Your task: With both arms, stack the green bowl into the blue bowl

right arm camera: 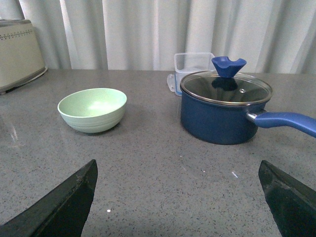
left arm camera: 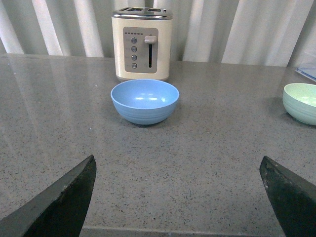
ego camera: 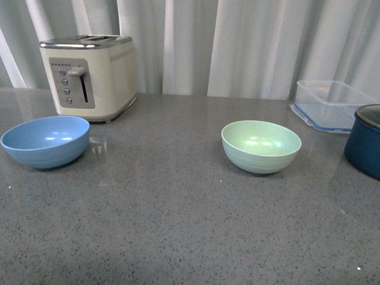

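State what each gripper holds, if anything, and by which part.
Nothing is held. The left gripper and right gripper are open; the blue bowl and green bowl sit untouched.

Count of items on the counter (ego camera: 178,225): five free-standing.

Bowls: two. One blue bowl (ego camera: 45,141), one green bowl (ego camera: 261,146).

Toasters: one. The cream toaster (ego camera: 89,74) has two slots on top, and one lever and four round buttons on its face.

Pots: one. The dark blue pot (right arm camera: 219,116) carries one glass lid (right arm camera: 226,88) with one blue knob (right arm camera: 228,65), and has one blue handle (right arm camera: 284,121).

Containers: one clear plastic container (ego camera: 332,104).

Jaws: two sets, one in each wrist view. The left jaws show two dark fingers (left arm camera: 59,202). The right jaws likewise show two (right arm camera: 59,202).
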Robot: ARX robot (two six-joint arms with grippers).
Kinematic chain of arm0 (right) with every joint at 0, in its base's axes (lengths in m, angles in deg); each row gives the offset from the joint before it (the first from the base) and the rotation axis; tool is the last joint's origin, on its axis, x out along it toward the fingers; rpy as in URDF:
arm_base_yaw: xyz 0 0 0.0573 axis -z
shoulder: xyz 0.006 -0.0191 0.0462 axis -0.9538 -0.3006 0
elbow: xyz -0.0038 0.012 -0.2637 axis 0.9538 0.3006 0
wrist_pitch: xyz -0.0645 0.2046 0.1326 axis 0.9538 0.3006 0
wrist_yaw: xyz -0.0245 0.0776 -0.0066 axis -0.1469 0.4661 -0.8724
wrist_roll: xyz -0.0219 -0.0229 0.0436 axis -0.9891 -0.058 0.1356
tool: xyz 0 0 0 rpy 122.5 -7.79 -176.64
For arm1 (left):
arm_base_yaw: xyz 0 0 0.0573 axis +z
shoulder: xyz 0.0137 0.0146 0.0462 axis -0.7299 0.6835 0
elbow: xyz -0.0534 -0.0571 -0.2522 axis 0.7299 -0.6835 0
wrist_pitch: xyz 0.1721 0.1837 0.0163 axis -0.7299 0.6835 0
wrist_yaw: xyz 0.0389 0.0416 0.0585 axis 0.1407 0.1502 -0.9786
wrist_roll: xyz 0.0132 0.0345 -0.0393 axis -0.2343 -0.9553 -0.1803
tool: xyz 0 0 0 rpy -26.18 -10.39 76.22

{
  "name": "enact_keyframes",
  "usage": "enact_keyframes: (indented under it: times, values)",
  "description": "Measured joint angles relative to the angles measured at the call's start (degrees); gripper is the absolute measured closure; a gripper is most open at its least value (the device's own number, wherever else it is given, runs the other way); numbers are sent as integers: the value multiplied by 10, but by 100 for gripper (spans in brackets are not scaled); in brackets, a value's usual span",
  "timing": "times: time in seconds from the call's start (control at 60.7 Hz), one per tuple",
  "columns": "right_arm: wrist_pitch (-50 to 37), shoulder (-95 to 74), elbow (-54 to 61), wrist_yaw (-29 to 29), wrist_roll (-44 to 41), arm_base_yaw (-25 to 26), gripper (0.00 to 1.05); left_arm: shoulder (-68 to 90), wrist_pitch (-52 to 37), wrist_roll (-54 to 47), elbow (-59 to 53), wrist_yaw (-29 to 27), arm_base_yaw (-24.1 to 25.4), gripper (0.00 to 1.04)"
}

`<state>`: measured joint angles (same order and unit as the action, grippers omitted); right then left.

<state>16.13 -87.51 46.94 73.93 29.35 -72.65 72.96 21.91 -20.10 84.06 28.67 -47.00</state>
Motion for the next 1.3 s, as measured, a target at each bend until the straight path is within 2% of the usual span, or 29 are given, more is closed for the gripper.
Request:
enact_keyframes:
  times: [0.725,0.742,0.758,0.808,0.874,0.989,1.088,1.302]
  values:
    - [0,0,0,0,0,0,10,0,1,0,0,-1,0,7]
    - [0,0,0,0,0,0,10,7,11,-5,2,-17,-7,7]
    - [0,0,0,0,0,0,10,15,31,-10,9,-57,-13,7]
    - [0,0,0,0,0,0,10,53,70,-21,27,-111,-17,7]
    - [0,0,0,0,0,0,10,108,71,-26,45,-112,7,7]
    - [0,0,0,0,0,0,10,196,43,-30,107,-58,68,7]
    - [0,0,0,0,0,0,10,287,18,-33,178,-37,110,7]
    - [0,0,0,0,0,0,10,498,7,-1,342,-18,136,7]
